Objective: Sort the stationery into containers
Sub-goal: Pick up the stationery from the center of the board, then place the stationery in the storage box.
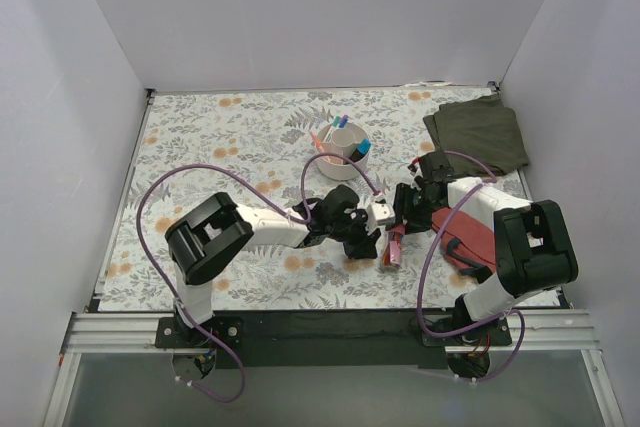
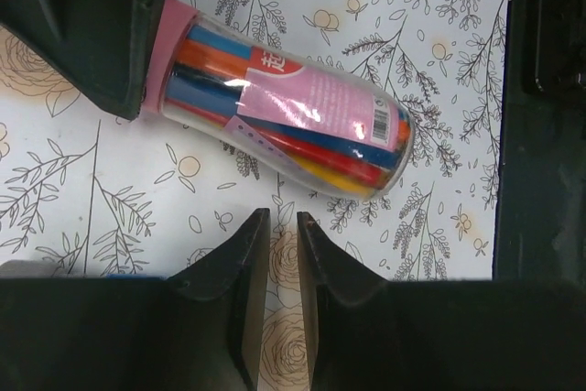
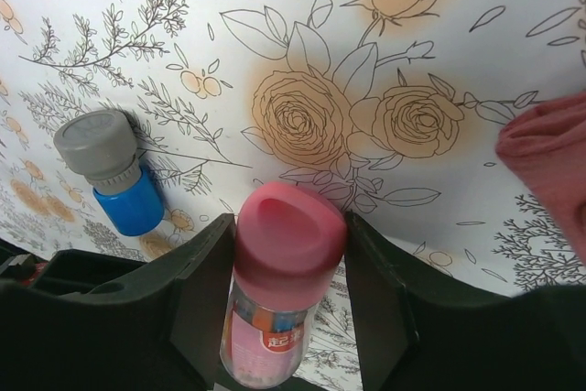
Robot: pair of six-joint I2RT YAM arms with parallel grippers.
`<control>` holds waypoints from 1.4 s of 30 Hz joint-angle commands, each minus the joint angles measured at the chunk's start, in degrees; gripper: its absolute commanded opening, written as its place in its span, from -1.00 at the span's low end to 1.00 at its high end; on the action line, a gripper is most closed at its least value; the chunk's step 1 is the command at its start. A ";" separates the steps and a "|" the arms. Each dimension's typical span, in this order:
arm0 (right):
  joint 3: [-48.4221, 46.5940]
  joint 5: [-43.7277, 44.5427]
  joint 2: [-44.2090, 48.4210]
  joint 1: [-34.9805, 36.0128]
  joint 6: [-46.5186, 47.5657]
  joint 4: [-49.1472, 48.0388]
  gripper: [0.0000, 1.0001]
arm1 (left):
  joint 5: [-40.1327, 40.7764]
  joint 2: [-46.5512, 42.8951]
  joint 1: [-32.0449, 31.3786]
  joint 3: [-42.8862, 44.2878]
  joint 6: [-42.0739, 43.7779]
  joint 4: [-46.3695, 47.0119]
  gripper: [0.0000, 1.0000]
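Observation:
A clear tube of coloured pens [image 2: 302,121] with a pink cap [image 3: 288,231] and pink label lies low over the floral mat, also seen from above [image 1: 392,247]. My right gripper [image 3: 288,235] is shut on its cap, one finger on each side; it sits at centre right in the top view [image 1: 402,219]. My left gripper [image 2: 282,219] is shut and empty, just beside the tube's body [image 1: 368,239]. The off-white ribbed cup [image 1: 343,159] stands behind them with several pens in it. A short grey-blue stub [image 3: 114,171] lies left of the cap.
A dark green cloth [image 1: 478,132] lies at the back right. A red cloth [image 1: 465,237] lies under the right arm and shows in the right wrist view [image 3: 549,162]. The two grippers are almost touching.

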State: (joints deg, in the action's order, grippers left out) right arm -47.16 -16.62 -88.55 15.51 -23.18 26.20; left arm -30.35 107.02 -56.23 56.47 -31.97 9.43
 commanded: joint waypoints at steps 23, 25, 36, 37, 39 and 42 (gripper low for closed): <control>-28.59 1.42 10.16 2.15 30.73 0.26 -0.97 | 4.33 -31.79 18.34 -2.77 5.69 -18.31 -0.63; -31.49 1.24 9.19 3.64 34.40 0.52 -0.97 | 4.59 -31.61 19.49 -2.77 6.21 -18.13 -0.63; -60.30 -4.47 -6.71 5.14 42.33 7.99 -0.97 | 4.86 -31.43 22.04 -2.85 5.42 -16.20 -0.63; -61.55 -4.38 -8.03 5.67 42.86 8.95 -0.97 | 4.86 -31.52 22.30 -2.94 5.42 -16.29 -0.63; -65.06 -3.60 -11.19 6.37 44.79 9.57 -0.97 | 4.95 -32.05 23.18 -3.12 5.42 -16.46 -0.62; -67.80 -2.37 -14.71 7.87 46.99 10.01 -0.97 | 4.77 -32.40 24.58 -3.82 5.33 -16.29 -0.62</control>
State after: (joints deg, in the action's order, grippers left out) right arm -110.21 -19.03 -99.50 21.32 19.29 34.59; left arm -25.87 77.23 -33.41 53.76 -26.50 -7.38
